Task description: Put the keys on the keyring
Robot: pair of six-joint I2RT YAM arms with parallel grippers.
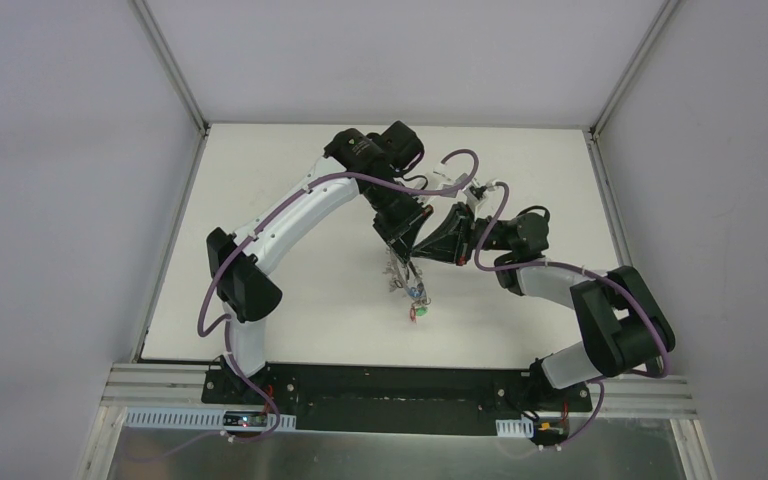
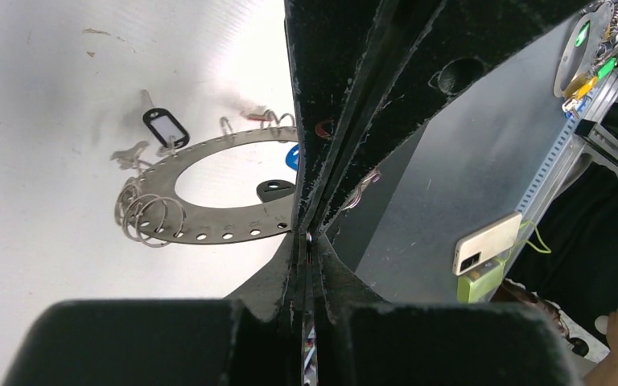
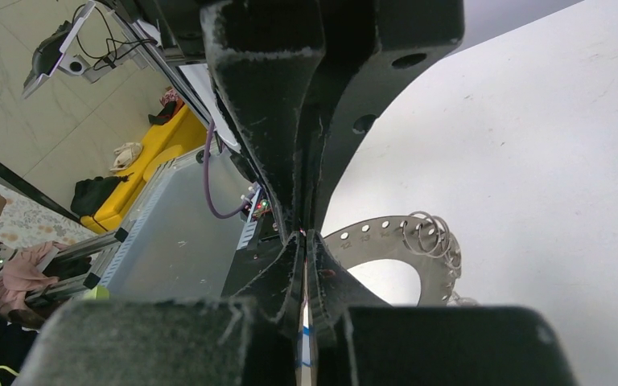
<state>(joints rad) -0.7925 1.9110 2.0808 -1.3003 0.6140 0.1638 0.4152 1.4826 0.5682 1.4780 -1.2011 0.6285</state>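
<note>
Carefully now: my left gripper (image 2: 307, 235) has its fingers pressed together on the far end of the keyring (image 2: 209, 229), a flat grey hoop pierced with holes. It hangs at the middle of the table (image 1: 290, 300) between my two wrists. My right gripper (image 3: 304, 233) is likewise closed at the hoop's edge. A thin silvery sliver sits between its pads, and I cannot tell whether that is a key or the band itself. Loose split rings (image 2: 141, 213) and a black tag (image 2: 165, 127) dangle on the hoop's left, and the keys (image 1: 397, 278) hang below. I judge the threading is under way, so I should open the left gripper next to re-grip, hold steady with the right, and avoid twisting the hoop.
</note>
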